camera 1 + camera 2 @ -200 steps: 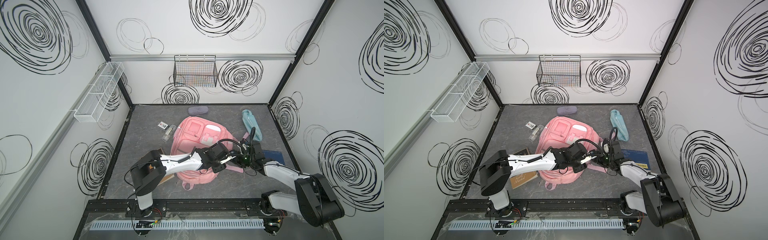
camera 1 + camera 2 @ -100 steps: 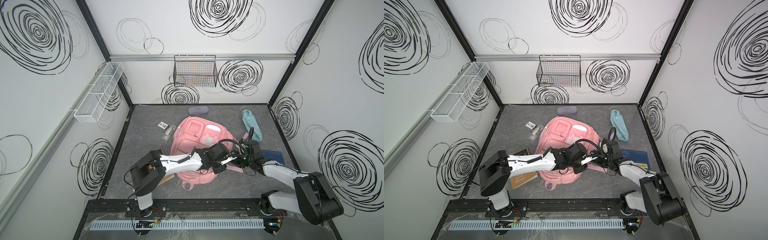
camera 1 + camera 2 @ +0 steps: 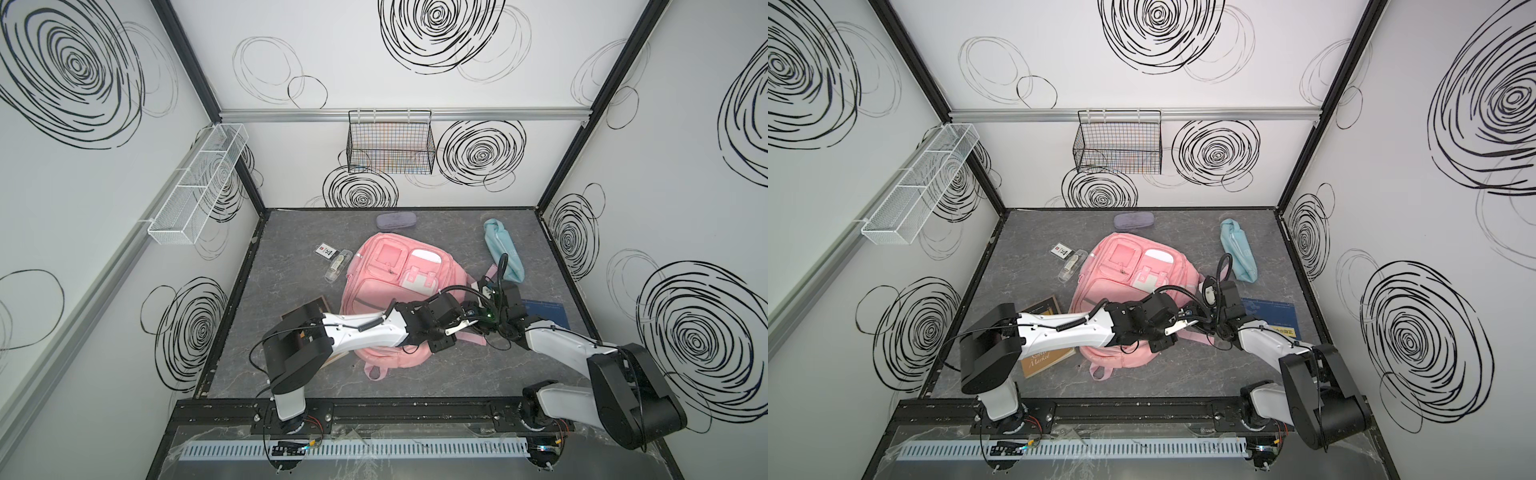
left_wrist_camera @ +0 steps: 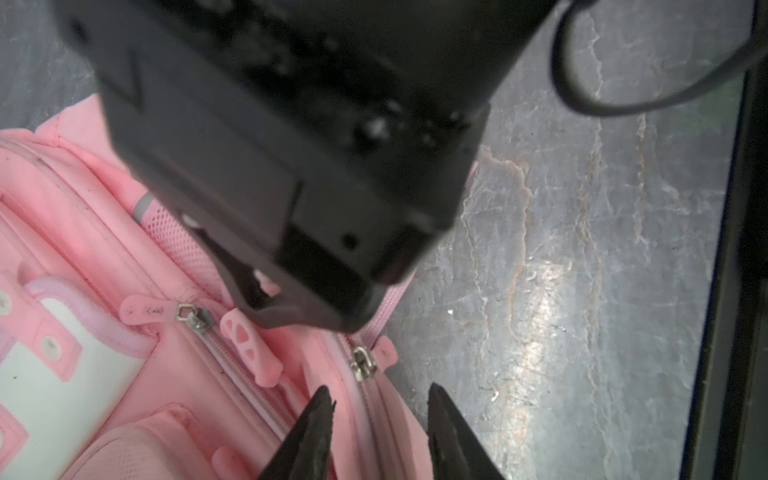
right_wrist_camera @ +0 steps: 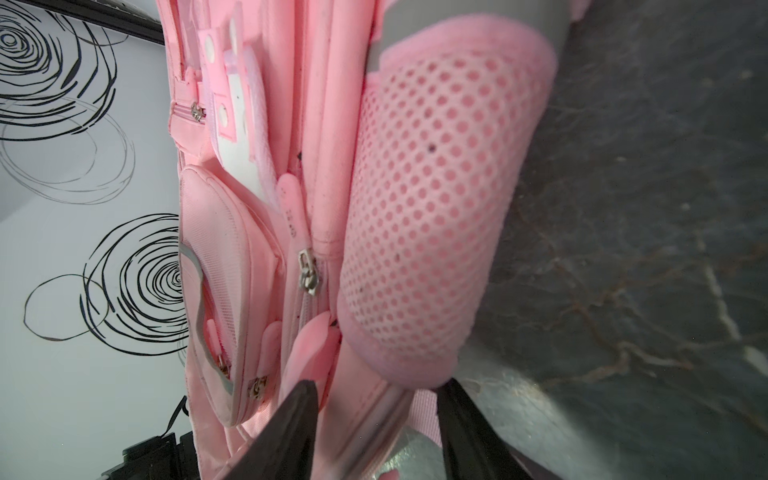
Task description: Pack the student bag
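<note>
A: Arms' pose?
B: Both stretched low, wrists meeting at the side of the student bag (image 3: 386,299) next to the right arm. Bag lies front-up, mid table (image 3: 291,374).
A: Fingers?
B: Top views hide them. Left wrist cam: left gripper (image 4: 380,419) fingers apart, astride the zip seam. Right wrist cam: right gripper (image 5: 380,399) apart too, pink mesh part (image 5: 436,208) just ahead.
</note>
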Available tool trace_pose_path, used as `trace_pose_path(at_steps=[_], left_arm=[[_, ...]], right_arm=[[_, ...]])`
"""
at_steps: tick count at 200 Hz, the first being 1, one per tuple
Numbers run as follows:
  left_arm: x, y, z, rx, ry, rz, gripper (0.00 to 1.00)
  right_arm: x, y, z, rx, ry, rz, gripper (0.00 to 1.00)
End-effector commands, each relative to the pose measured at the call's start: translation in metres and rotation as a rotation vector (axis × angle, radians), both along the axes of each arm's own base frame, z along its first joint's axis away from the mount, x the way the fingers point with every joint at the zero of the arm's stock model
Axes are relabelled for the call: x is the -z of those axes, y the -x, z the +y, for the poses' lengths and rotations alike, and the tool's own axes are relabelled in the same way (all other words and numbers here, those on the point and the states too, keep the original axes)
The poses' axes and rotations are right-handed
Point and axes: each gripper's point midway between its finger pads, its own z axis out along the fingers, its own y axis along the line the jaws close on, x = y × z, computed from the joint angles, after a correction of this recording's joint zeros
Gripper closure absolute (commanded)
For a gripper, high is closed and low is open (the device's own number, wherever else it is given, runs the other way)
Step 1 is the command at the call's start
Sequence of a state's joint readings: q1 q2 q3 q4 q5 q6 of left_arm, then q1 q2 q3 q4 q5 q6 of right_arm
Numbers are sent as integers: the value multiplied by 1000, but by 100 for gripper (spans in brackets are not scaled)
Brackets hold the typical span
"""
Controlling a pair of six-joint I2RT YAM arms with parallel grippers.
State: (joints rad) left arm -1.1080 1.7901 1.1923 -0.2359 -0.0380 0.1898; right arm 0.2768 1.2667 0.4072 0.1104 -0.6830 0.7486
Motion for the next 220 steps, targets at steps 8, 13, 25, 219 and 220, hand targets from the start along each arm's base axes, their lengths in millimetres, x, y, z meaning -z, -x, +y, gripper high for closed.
trace_pose_path(at_steps=[8, 13, 25, 219, 220], left_arm=[[-35, 5, -3, -60, 130, -9, 60], [-38, 9, -4, -73, 152, 1, 61], [-44, 25, -8, -89, 198, 15, 61], [-24, 32, -2, -305, 420, 109, 43], [-25, 32, -2, -306, 424, 112, 43]], right_arm=[[-11, -3, 9, -30, -44, -37, 49], [-12, -3, 8, -27, -48, -44, 49], [-13, -3, 8, -18, -58, -49, 48], [-60, 25, 30, 13, -293, -26, 100], [-60, 25, 30, 14, -294, -28, 100]])
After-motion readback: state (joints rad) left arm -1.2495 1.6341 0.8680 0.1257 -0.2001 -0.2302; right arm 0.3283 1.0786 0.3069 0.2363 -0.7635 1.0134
